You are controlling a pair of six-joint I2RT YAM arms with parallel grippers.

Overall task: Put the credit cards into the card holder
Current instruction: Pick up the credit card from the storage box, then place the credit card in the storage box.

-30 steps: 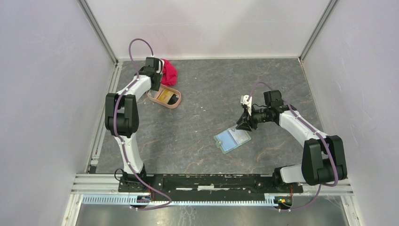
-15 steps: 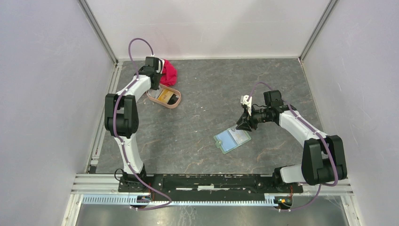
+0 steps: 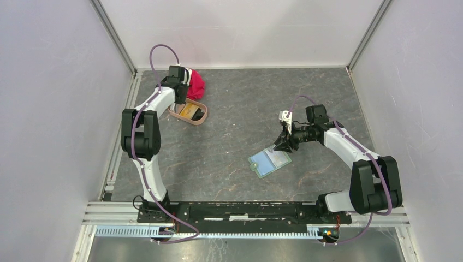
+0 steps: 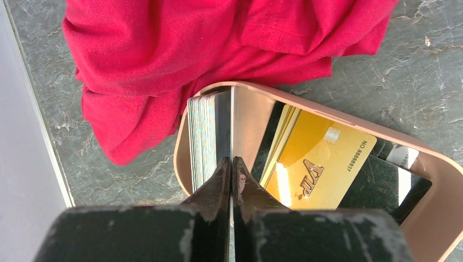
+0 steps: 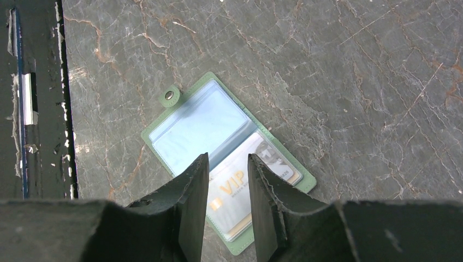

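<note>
clamping left jaws on an upright silvery card (image 4: pixel 221 120) (gold card (image 4: pixel 322 164) just right of them); holding right jaws apart above the open card holder (image 5: pixel 191 123).

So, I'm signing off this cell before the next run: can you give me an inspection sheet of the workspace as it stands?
Surface: dark marbled table, no damage seen.
Job's things: holder open flat, one VIP card in a pocket; gold card and dark cards in the tray.
Clutter: red cloth against the tray's far rim.
Grippers: left claw shut on a held card, on edge in the tray; right claw open above the holder.
Cables: purple cables along both arms, no snag seen.
Surroundings: white walls, nothing else seen.
</note>
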